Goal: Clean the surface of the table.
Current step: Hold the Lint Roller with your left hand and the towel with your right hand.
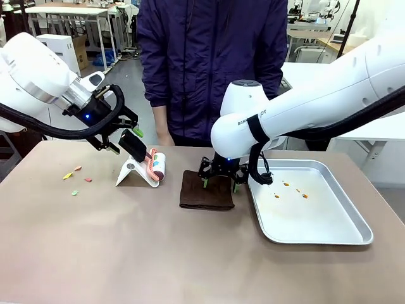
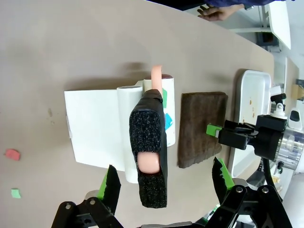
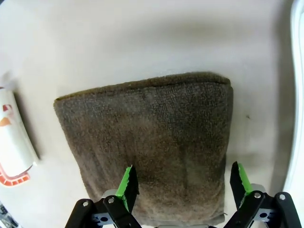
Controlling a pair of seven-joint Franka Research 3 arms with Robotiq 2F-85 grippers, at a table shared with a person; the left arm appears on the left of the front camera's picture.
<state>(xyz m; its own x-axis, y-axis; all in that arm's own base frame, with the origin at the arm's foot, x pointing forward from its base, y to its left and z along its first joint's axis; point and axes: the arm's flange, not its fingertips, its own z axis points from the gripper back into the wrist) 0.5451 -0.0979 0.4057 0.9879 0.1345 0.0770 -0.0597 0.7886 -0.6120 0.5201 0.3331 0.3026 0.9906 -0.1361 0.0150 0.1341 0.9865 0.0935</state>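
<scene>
The brownish-tan table (image 1: pixel 126 253) carries a lint roller (image 1: pixel 156 166) leaning on a white stand (image 1: pixel 131 172), with its black handle (image 2: pixel 149 156) pointing up at my left arm. My left gripper (image 1: pixel 125 140) is open, and its fingers (image 2: pixel 111 183) straddle the handle without touching it. A folded brown cloth (image 1: pixel 205 190) lies at the middle of the table. My right gripper (image 1: pixel 220 185) hovers open over the cloth, its green-padded fingers (image 3: pixel 127 183) spread across the cloth (image 3: pixel 147 137). Several small coloured paper scraps (image 1: pixel 76 180) lie on the table at the left.
A shiny metal tray (image 1: pixel 342 234) with a few orange specks (image 1: pixel 288 190) sits right of the cloth. A person in a dark blue jacket stands at the far edge, one hand (image 1: pixel 166 138) hanging near the table behind the roller.
</scene>
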